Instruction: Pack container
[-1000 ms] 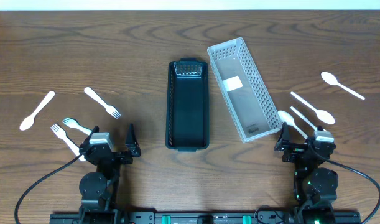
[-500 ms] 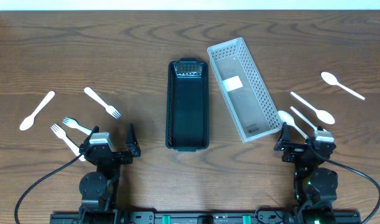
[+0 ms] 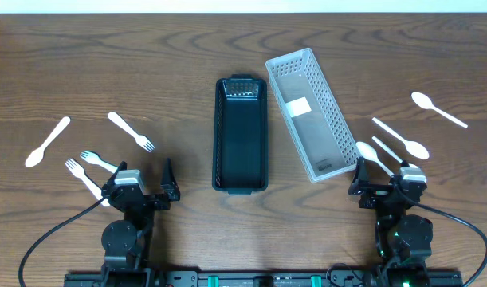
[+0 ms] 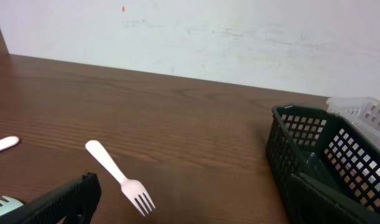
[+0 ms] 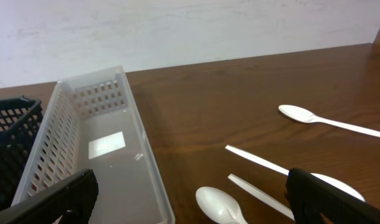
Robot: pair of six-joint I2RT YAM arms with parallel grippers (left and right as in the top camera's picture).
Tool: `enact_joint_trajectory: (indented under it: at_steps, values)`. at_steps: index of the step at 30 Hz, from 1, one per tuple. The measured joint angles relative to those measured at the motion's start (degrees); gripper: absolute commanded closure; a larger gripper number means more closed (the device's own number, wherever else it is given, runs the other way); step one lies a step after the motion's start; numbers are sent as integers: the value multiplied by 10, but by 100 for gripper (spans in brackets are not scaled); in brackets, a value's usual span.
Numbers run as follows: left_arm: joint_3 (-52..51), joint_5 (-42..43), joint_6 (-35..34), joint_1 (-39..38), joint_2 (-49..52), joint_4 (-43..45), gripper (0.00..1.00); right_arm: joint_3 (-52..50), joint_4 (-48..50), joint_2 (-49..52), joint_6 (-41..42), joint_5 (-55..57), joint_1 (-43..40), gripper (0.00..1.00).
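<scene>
A black basket (image 3: 241, 135) stands at the table's middle, and a white basket (image 3: 312, 112) lies angled to its right. Both look empty. Three white forks (image 3: 131, 131) (image 3: 98, 161) (image 3: 84, 180) and a white spoon (image 3: 48, 142) lie on the left. Four white spoons (image 3: 438, 109) (image 3: 401, 139) (image 3: 375, 159) lie on the right. My left gripper (image 3: 139, 191) is open and empty near the front edge, beside the forks. My right gripper (image 3: 384, 187) is open and empty, just in front of the nearest spoon (image 5: 221, 205). The left wrist view shows a fork (image 4: 118, 177) ahead of the open jaws (image 4: 190, 211).
In the left wrist view the black basket (image 4: 314, 155) is to the right, with the white basket (image 4: 364, 112) behind it. In the right wrist view the white basket (image 5: 149, 162) is at the left and spoons (image 5: 329, 121) lie to the right. A white wall stands behind the table.
My right gripper has shifted slightly. Nothing else has moved.
</scene>
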Motion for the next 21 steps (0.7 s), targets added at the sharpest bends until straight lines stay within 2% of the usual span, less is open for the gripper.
enact_joint_trajectory:
  at_steps: [9, 14, 18, 21]
  values:
    - [0, -1, 0, 0, 0, 9, 2, 8, -17, 0, 13, -44, 0, 1]
    - [0, 8, -3, 0, 0, 11, 2, 75, -68, 26, 13, -51, 0, 1]
    - [48, 24, -16, 0, 14, -71, 2, 184, -123, 99, -2, -52, 0, 1]
    - [140, 29, -19, 0, 63, -161, 2, 296, -186, 192, -22, -52, 0, 1]
